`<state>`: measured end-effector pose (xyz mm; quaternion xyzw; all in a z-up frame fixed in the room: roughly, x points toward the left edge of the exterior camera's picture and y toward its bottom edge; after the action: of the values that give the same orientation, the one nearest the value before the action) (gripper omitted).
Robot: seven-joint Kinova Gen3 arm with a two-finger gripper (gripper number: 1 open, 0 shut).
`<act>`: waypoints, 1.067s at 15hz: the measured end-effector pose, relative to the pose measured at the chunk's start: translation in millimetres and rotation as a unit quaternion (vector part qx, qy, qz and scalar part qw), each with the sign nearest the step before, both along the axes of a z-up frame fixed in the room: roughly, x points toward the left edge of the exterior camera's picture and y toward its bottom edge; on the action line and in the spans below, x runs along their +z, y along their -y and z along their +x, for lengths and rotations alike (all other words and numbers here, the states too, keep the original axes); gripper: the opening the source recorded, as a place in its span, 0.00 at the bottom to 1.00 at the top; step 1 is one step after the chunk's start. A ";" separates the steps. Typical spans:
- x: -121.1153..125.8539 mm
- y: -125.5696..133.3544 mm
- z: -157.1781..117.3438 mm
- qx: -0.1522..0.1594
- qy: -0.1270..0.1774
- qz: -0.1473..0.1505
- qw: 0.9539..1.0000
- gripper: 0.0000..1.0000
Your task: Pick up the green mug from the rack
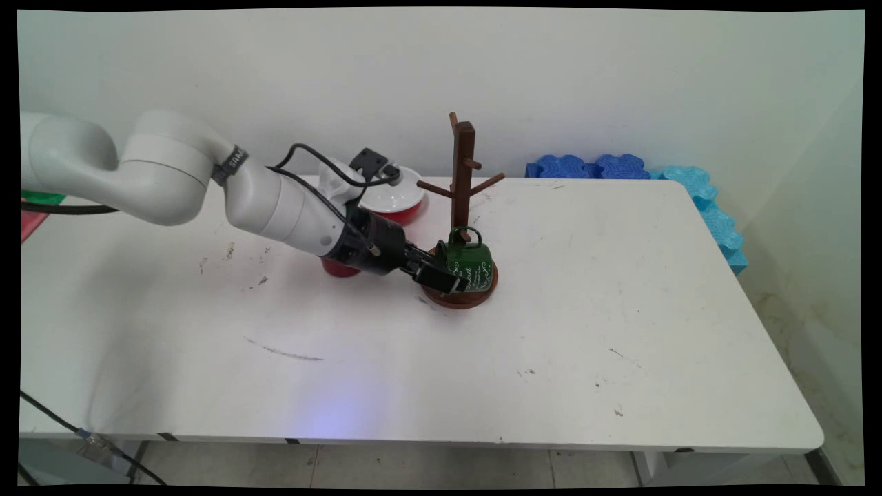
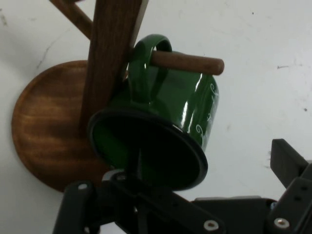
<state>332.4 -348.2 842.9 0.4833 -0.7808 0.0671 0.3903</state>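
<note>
1. Gripper: black, two-finger, low over the table, reaching in from the left and pointing at the wooden mug tree.
2. Jaws: spread, straddling the rim of the green mug; in the hand view one finger stands clear on the outside of the mug wall, the other lies hidden behind the rim on the linkage side. Not pinching, as far as can be seen.
3. Green mug: one. Handle hooked over a low peg of the tree, body hanging just above the round wooden base, open mouth turned toward the hand, long axis roughly in line with the gripper's reach.
4. Mug tree: one, upright post with several pegs, on a round base, mid-table.
5. Red-and-white bowl: one, behind the arm, near the wall.
6. Red cup: one, mostly hidden under the wrist.
7. Blue foam pieces: a few, at the far right corner; exact count unclear.
</note>
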 end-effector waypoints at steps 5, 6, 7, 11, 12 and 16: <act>-9.0 6.0 -6.5 0.004 -0.009 -0.002 1.000 1.00; -10.4 7.2 -7.3 0.005 -0.009 -0.002 1.000 1.00; -12.0 8.4 -8.2 0.006 -0.011 -0.002 1.000 1.00; -16.4 11.9 -10.9 0.007 -0.014 -0.002 1.000 1.00; -17.3 12.6 -11.5 0.007 -0.015 -0.002 1.000 1.00; -20.3 14.3 -12.6 0.006 -0.017 -0.002 1.000 1.00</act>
<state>319.9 -362.5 822.6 0.4884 -0.7709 0.0629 0.4040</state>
